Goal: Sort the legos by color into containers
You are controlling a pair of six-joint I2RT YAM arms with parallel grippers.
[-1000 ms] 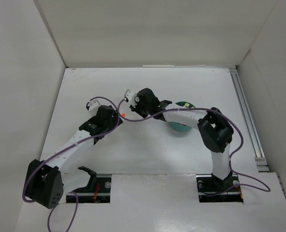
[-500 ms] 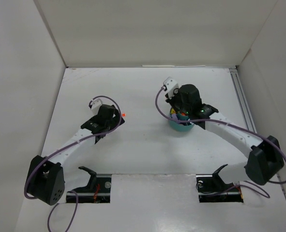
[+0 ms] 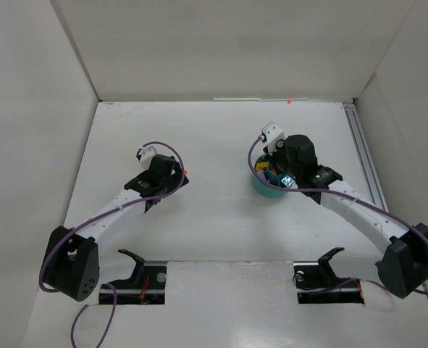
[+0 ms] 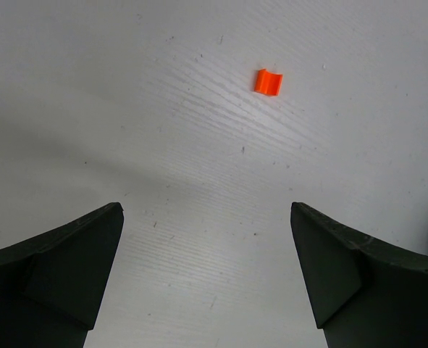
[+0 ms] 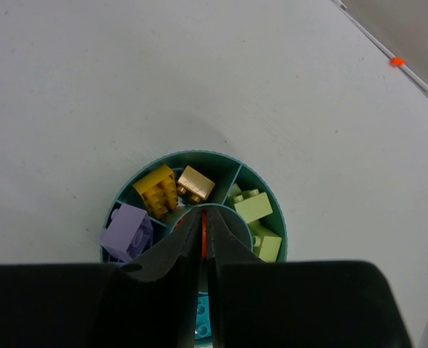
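The teal round dish [image 5: 199,154] holds sorted legos: two yellow bricks [image 5: 156,191], pale green bricks [image 5: 253,206], a purple brick [image 5: 127,228] and a teal brick [image 5: 203,319]. My right gripper [image 5: 203,217] hangs over the dish's centre, shut and empty above an orange lego [image 5: 203,235] in the centre cup. In the top view the right gripper [image 3: 275,174] covers most of the dish [image 3: 264,191]. My left gripper [image 4: 206,217] stands wide open and empty over bare table. An orange lego [image 4: 269,81] lies ahead of it, also seen beside the left gripper [image 3: 176,174] as the orange lego [image 3: 187,172].
White walls close in the table on three sides. A metal rail [image 3: 366,167] runs along the right edge. A small orange bit [image 3: 289,100] lies at the foot of the back wall, seen too as the orange bit [image 5: 396,61] in the right wrist view.
My right arm swung from beside the left gripper at mid-table over to the dish on the right, its jaws shut. The left arm edged slightly forward.
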